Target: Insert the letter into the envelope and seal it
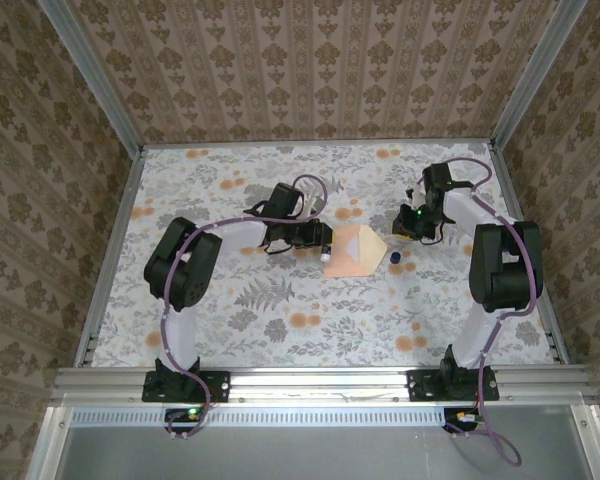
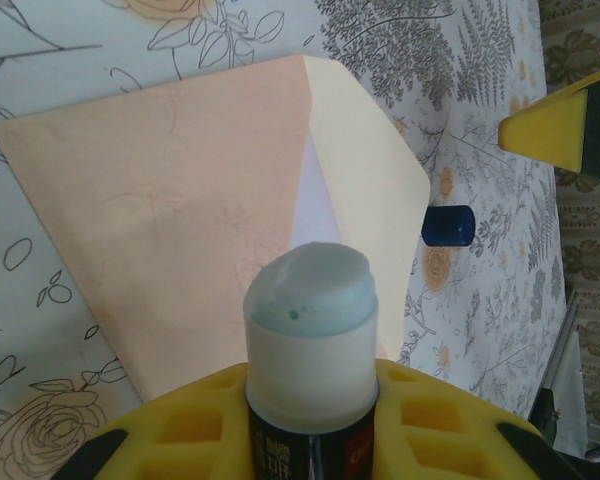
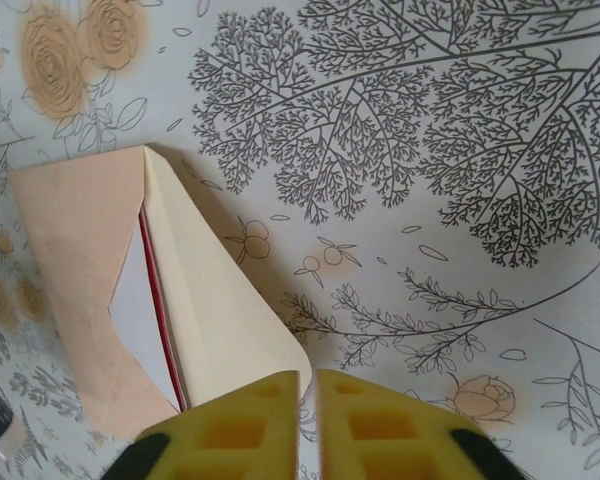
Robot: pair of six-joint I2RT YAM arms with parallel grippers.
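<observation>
Closest to the left wrist camera, at the bottom centre of its frame, an uncapped glue stick [image 2: 310, 330] stands pinched between the yellow fingers of the left gripper [image 2: 310, 415], its pale blue-white tip pointing at the peach envelope [image 2: 170, 230], which fills the left and middle of that view on the floral tablecloth [image 3: 430, 150]. The letter [image 2: 315, 200] already sits inside, with a white wedge and a thin red edge showing at the mouth. Right of it the cream flap [image 2: 365, 170] lies folded open, and just beyond, touching nothing, lies the blue cap [image 2: 448, 225]. At the bottom centre of the right wrist view the right gripper [image 3: 308, 400] has its pads drawn almost together on nothing, near the flap's tip. Insertion looks done. Gluing the flap and folding it down seem left, and whether any glue is on it I cannot tell.
</observation>
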